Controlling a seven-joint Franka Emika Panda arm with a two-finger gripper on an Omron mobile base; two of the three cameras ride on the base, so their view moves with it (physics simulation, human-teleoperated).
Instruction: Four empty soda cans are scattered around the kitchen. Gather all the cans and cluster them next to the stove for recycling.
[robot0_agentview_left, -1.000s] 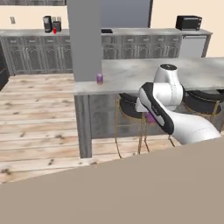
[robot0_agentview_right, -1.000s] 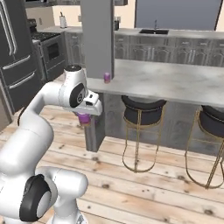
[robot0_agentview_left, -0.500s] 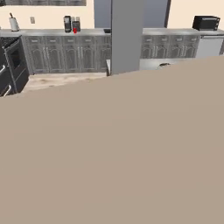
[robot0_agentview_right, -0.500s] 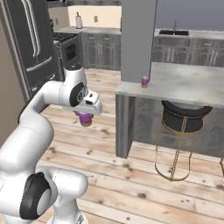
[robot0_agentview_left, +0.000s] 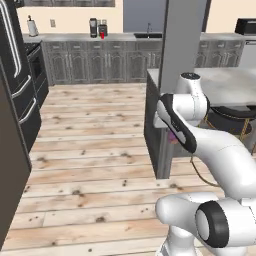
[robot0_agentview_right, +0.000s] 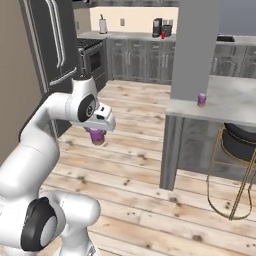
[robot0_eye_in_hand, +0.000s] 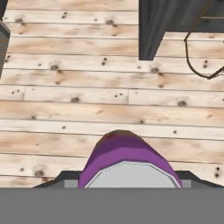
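Observation:
My gripper (robot0_agentview_right: 95, 135) is shut on a purple soda can (robot0_agentview_right: 94, 134), carried upright above the plank floor. The left base view shows that can (robot0_agentview_left: 172, 136) peeking from under the hand, close to the island's end. From the hand camera its silvery top and purple side (robot0_eye_in_hand: 126, 154) sit between my fingertips (robot0_eye_in_hand: 61, 177). Another purple can (robot0_agentview_right: 201, 99) stands on the island counter (robot0_agentview_right: 235, 105) beside the grey pillar. A red can (robot0_agentview_right: 163, 35) (robot0_agentview_left: 102, 35) stands by the coffee machine on the back counter. The black stove (robot0_agentview_right: 90, 56) (robot0_agentview_left: 38, 70) is far left, past the fridge.
A dark fridge (robot0_agentview_right: 48, 55) (robot0_agentview_left: 12, 95) stands close on the left. The grey pillar (robot0_agentview_left: 182, 40) and island end panel (robot0_agentview_right: 171, 150) are to the right, with gold-legged bar stools (robot0_agentview_right: 236, 150) beneath. Open plank floor (robot0_agentview_left: 90, 130) lies between island and back cabinets.
Both base views have swung left as the base moved: the island slid right, and the fridge and stove came into view in the left one. The purple can stays in the gripper.

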